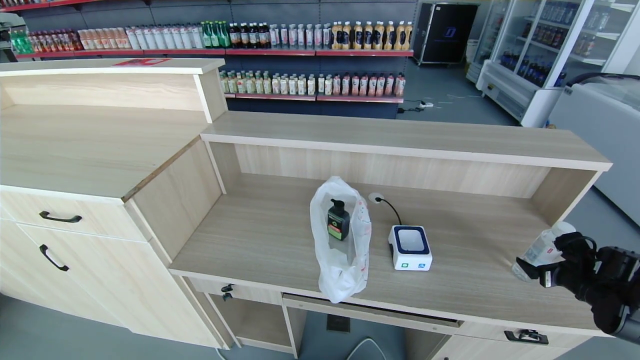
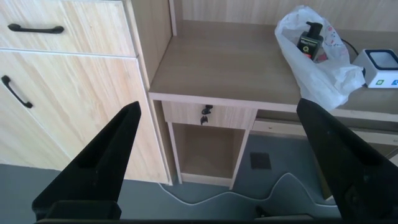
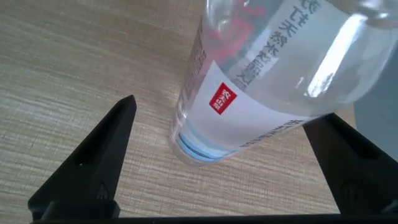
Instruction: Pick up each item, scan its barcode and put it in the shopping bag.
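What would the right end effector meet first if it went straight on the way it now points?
The right end effector would most likely meet the clear bottle on the desk, which sits between its open fingers; depth is unclear.

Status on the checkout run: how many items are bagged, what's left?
Done: one black pump bottle already sits inside the shopping bag. In hand: the right gripper is open around the clear bottle at the right end of the counter, not yet gripping. To do: grasp it, pass it over the scanner, bag it. The left gripper is open, below counter height.
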Controlling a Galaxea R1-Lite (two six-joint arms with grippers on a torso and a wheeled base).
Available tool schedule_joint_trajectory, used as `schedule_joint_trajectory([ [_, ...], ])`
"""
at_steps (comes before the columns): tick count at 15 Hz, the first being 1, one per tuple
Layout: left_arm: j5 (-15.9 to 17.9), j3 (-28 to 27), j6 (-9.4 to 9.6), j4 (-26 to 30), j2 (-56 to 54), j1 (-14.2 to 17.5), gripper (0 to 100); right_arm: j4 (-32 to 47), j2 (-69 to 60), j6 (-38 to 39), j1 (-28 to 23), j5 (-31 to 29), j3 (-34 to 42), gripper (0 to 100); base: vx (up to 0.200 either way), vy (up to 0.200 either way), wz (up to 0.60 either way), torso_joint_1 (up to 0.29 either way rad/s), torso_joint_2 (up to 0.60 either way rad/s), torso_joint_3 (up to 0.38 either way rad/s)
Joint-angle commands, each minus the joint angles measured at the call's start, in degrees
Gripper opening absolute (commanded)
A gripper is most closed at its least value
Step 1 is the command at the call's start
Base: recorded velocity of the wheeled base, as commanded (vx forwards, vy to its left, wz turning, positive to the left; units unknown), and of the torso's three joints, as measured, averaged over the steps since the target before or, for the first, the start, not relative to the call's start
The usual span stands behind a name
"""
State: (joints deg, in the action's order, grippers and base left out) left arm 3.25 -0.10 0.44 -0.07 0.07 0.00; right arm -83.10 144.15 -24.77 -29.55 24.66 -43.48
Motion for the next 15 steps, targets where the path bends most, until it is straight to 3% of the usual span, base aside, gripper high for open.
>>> schedule_joint_trajectory([
  [1,0.00,0.01,0.00,-0.01,0.01,0.00,100,0.75,0.69,-0.01,0.63,0.04,-1.34,100,0.000,0.000,0.00,0.000,0.00,0.000],
  [15,0.00,0.01,0.00,0.07,0.01,0.00,100,2.60,1.74,1.74,3.18,0.04,-7.05,100,0.000,0.000,0.00,0.000,0.00,0.000],
])
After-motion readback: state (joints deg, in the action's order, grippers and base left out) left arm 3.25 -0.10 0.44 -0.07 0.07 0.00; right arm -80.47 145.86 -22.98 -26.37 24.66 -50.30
